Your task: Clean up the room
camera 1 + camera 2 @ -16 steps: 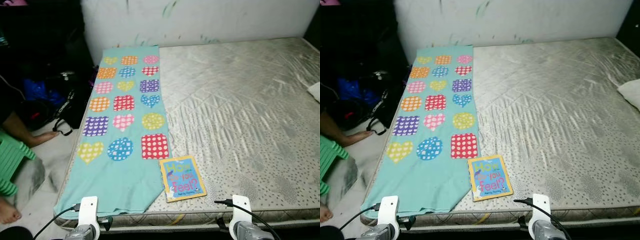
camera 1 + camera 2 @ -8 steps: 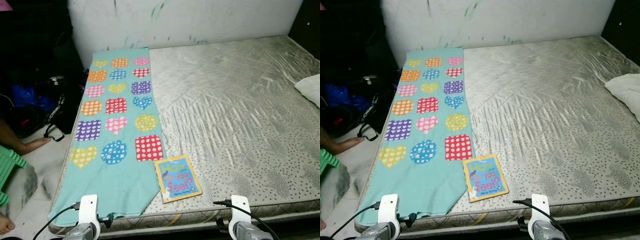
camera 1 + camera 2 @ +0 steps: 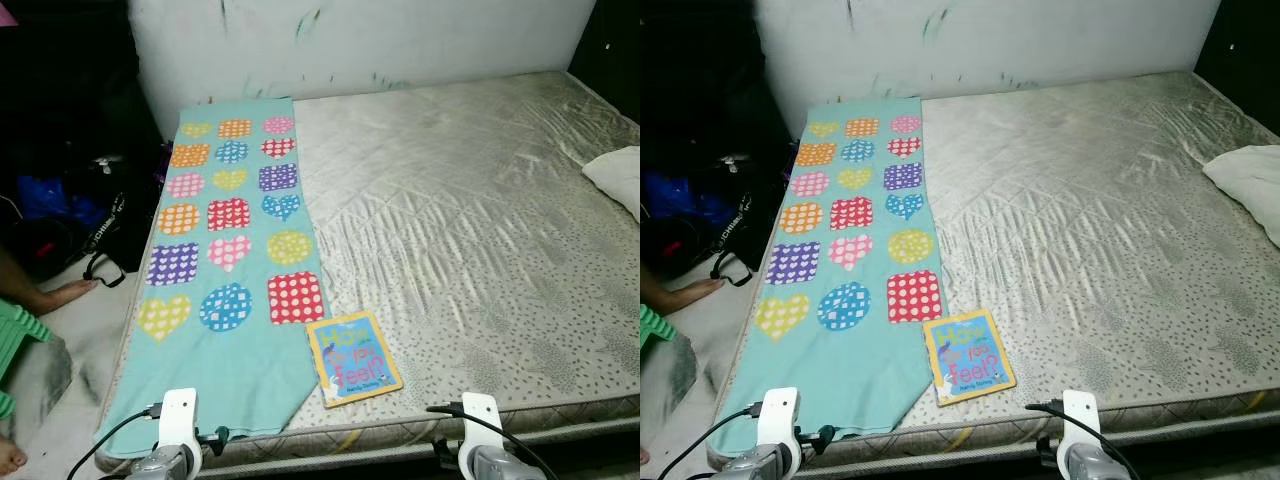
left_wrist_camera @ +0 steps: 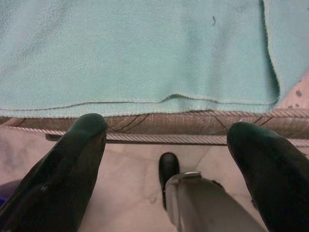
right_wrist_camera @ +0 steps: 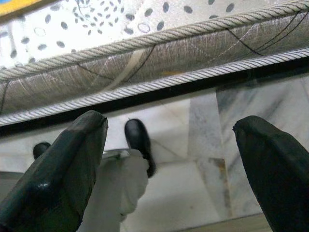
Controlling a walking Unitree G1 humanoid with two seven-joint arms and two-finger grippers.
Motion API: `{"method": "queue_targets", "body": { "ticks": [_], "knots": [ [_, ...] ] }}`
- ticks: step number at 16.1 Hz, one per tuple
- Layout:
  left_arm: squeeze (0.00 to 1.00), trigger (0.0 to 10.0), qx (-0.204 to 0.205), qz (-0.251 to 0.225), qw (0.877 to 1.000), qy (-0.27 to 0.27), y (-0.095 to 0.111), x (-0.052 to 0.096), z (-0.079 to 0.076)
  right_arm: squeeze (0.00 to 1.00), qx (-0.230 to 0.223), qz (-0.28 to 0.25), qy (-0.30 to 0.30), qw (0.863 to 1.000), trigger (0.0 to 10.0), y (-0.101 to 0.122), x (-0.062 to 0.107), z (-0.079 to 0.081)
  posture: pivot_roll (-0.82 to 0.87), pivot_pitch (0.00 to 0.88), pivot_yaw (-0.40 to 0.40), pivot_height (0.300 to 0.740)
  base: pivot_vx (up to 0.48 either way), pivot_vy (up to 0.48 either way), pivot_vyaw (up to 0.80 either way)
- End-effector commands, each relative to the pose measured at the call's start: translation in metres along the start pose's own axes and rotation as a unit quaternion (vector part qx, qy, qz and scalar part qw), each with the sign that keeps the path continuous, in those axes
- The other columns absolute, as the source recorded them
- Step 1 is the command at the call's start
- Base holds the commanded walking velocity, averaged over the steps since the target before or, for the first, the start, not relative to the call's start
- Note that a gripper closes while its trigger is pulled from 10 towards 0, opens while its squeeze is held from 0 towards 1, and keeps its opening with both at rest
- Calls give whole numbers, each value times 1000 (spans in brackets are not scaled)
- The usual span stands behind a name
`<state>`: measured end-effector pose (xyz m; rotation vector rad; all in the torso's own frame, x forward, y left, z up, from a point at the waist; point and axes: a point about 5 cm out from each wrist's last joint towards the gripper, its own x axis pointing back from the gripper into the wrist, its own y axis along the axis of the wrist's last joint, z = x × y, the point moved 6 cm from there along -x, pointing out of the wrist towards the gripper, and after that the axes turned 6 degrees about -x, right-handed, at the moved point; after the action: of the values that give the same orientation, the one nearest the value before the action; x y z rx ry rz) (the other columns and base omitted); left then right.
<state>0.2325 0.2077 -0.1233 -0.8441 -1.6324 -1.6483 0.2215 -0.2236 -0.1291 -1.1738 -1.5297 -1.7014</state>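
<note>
A teal blanket printed with dotted hearts and squares lies along the left side of a bare quilted mattress. A children's book with a blue and yellow cover rests near the mattress's front edge, right of the blanket's corner. My left gripper hangs open below the bed's front edge, its fingers framing the blanket's hem. My right gripper is open too, below the mattress's corded side. Both wrists show low in the eye views.
A white pillow lies at the mattress's right edge. Dark bags sit on the floor left of the bed. A person's two feet and a green stool are at the far left. A white wall backs the bed.
The camera has swung to the right: the bed and book sit further left in view and the pillow has come in at the right. Both arms hang as before.
</note>
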Motion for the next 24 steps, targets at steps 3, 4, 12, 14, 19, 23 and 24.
{"method": "queue_targets", "body": {
  "ticks": [3,4,12,14,19,23,24],
  "knots": [
    [0,10000,5,5,1000,5,-6,1,5,0,10,-7,9,1000,10000,4,0,7,-93,0,104,740,0,0,0],
    [0,10000,13,1,1000,1,-5,1,3,0,11,-8,9,1000,10000,4,0,7,-93,0,104,740,0,0,0],
    [0,10000,17,7,1000,3,-6,1,3,0,17,-9,8,1000,10000,5,0,7,-95,0,104,740,0,167,0],
    [0,10000,17,7,1000,4,-6,1,3,0,18,-9,8,1000,10000,5,0,7,-95,0,105,740,0,360,0],
    [0,10000,7,3,1000,4,-3,1,4,0,21,-10,9,1000,10000,6,0,7,-93,0,107,740,0,290,0],
    [0,10000,-1,-1,1000,-2,-2,1,3,0,27,-9,9,1000,10000,5,0,7,-92,0,105,740,0,0,0],
    [0,10000,-3,-1,1000,-4,-2,1,2,0,28,-9,9,1000,10000,5,0,7,-92,0,105,740,0,0,0]
  ]
}}
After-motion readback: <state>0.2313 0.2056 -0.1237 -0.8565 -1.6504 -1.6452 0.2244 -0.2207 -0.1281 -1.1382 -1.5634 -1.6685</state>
